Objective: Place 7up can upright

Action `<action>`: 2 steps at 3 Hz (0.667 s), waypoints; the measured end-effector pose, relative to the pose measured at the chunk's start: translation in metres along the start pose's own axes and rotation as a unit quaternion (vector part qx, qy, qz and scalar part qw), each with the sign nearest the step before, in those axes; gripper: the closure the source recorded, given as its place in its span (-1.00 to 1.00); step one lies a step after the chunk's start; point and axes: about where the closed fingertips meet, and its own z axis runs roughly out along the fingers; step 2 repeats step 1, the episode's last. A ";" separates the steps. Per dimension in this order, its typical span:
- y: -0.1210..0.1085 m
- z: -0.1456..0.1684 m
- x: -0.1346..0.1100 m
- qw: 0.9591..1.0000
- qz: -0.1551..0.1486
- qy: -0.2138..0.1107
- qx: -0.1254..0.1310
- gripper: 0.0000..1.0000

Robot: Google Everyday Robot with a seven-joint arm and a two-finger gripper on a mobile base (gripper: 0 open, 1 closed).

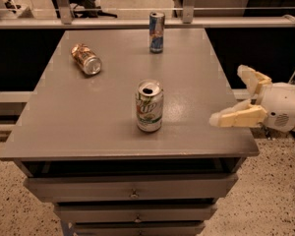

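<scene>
The 7up can (pixel 149 105), whitish-silver with green lettering and an open silver top, stands upright on the grey table (pixel 88 117), near the front middle. My gripper (pixel 233 96) is to the right of the can, at the table's right edge, well apart from it. Its two cream fingers (pixel 236 117) are spread wide with nothing between them.
An orange-brown patterned can (pixel 86 59) lies on its side at the table's back left. A slim blue-and-silver can (pixel 157 32) stands upright at the back middle. Drawers sit under the tabletop. A rail runs behind the table.
</scene>
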 end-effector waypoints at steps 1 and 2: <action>-0.002 -0.004 -0.002 1.000 -0.001 -0.001 0.004 -1.00; -0.002 -0.004 -0.002 1.000 -0.001 -0.001 0.004 -1.00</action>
